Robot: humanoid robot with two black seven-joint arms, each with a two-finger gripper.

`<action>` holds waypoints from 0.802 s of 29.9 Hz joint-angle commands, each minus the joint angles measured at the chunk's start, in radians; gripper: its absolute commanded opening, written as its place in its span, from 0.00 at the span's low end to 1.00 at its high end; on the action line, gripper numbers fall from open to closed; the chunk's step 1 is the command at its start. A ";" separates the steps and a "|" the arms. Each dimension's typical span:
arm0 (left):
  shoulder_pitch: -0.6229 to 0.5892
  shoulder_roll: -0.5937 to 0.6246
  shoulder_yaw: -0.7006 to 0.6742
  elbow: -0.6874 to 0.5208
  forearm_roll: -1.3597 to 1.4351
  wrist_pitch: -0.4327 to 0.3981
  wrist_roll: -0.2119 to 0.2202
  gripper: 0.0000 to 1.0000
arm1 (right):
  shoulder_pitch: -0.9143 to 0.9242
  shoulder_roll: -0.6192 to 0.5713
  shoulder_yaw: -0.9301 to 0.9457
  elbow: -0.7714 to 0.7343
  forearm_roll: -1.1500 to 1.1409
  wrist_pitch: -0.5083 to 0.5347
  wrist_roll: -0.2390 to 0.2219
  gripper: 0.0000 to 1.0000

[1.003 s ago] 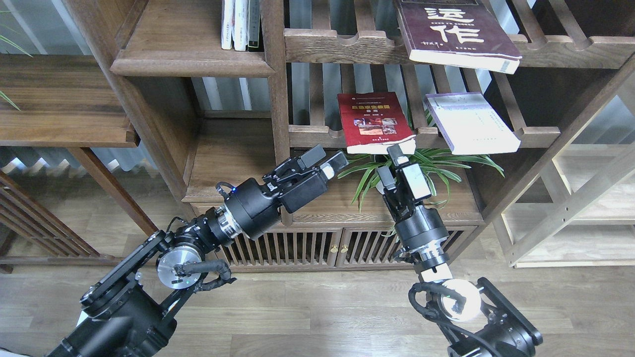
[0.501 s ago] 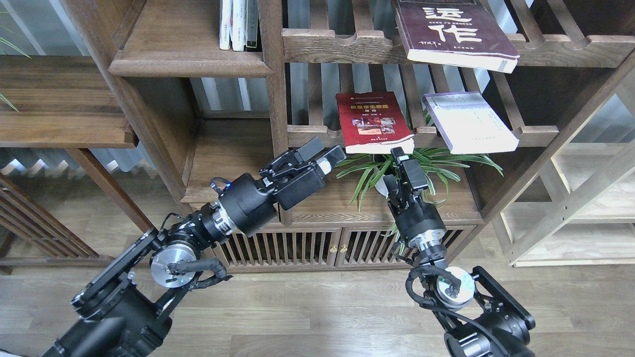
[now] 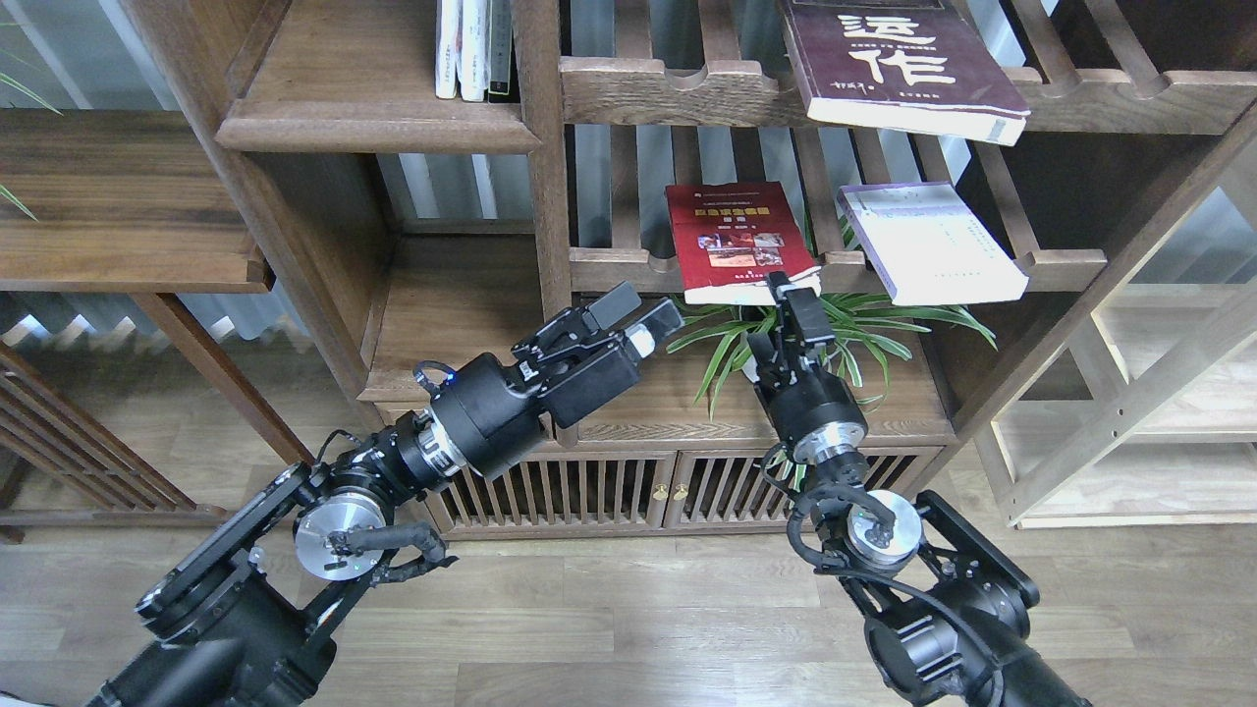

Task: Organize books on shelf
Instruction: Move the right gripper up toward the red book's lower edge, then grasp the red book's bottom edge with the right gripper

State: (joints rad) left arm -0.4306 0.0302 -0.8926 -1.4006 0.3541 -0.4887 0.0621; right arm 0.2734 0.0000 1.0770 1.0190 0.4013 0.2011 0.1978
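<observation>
Three books lie on the slatted racks: a red book and a pale lavender book on the lower rack, a maroon book with white characters on the upper rack. The solid dark-brown shelf is at the upper left. My right gripper points forward, open, and its upper fingertip reaches the red book's overhanging front edge. My left gripper hangs open and empty, to the left of and below the red book.
Thin white-spined volumes stand on the solid shelf's right end. A green potted plant sits just behind my right gripper on the cabinet top. A light wooden frame stands at the right.
My right gripper has lowered and shifted slightly left, its tip coming to the red book's front edge. The left arm has barely moved.
</observation>
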 commanded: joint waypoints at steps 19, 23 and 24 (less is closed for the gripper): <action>0.033 -0.003 -0.012 0.000 -0.001 0.000 -0.002 0.99 | 0.221 0.000 -0.043 -0.247 0.076 0.000 -0.006 0.98; 0.039 -0.003 -0.014 0.000 -0.003 0.000 -0.004 0.99 | 0.221 0.000 -0.072 -0.252 0.083 -0.006 -0.006 0.93; 0.042 -0.003 -0.014 0.000 -0.003 0.000 -0.004 0.99 | 0.221 0.000 -0.077 -0.255 0.083 -0.011 -0.006 0.92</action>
State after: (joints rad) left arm -0.3943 0.0277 -0.9063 -1.4008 0.3521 -0.4887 0.0589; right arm 0.4933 0.0000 1.0186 0.7703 0.4832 0.1981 0.1917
